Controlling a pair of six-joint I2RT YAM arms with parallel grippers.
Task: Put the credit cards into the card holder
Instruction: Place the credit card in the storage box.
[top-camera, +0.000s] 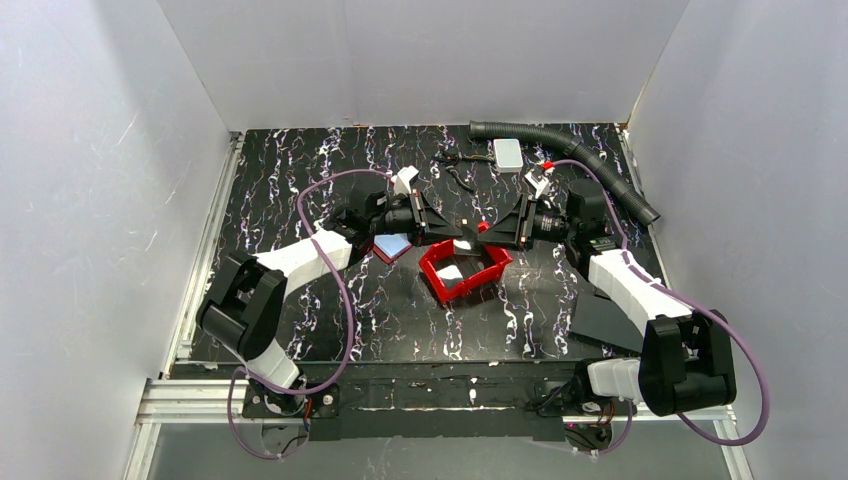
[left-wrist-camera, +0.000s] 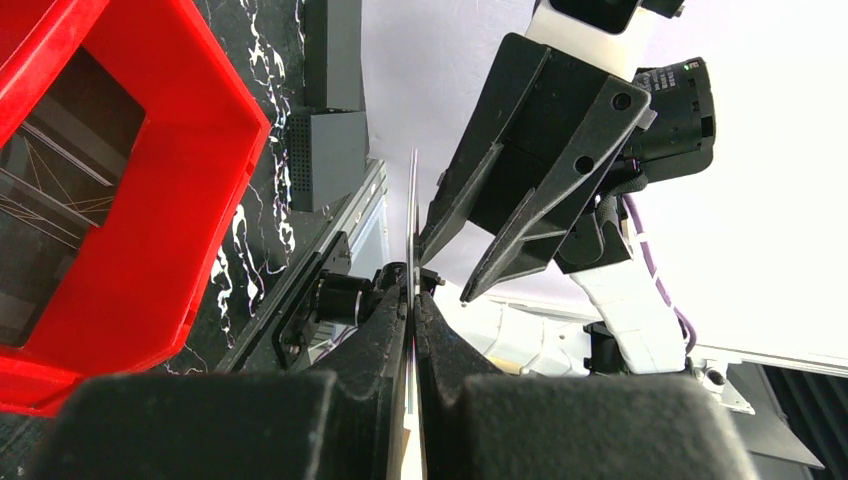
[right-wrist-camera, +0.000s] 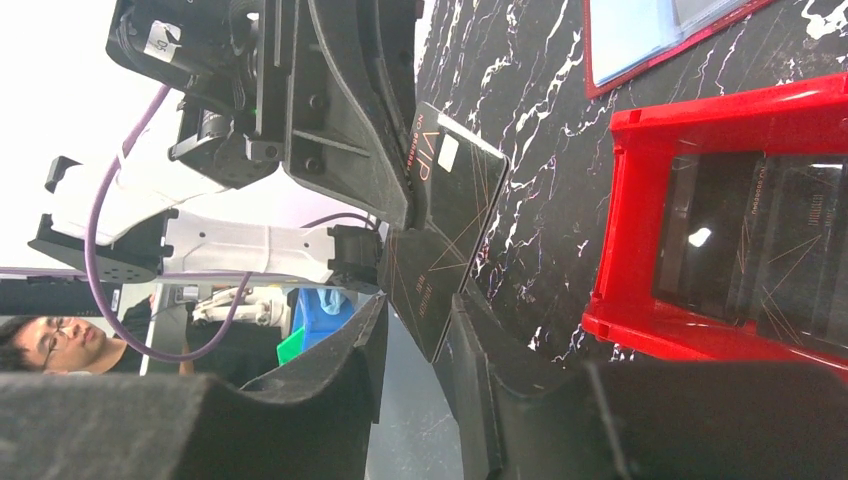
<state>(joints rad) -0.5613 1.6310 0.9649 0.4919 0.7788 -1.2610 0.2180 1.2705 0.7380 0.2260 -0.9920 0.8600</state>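
Handover above surface middle: left pincer (left-wrist-camera: 412, 292) clenched on credit card (right-wrist-camera: 455, 215), right pincer (right-wrist-camera: 418, 320) released, jaws straddling it. Risk: an early left release drops the card into red bin (right-wrist-camera: 700, 120).

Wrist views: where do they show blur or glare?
Right wrist view: its own jaws up front are soft, the card sharp, a glare spot inside the red bin. Left wrist view: near jaws blurred, background washed out white.
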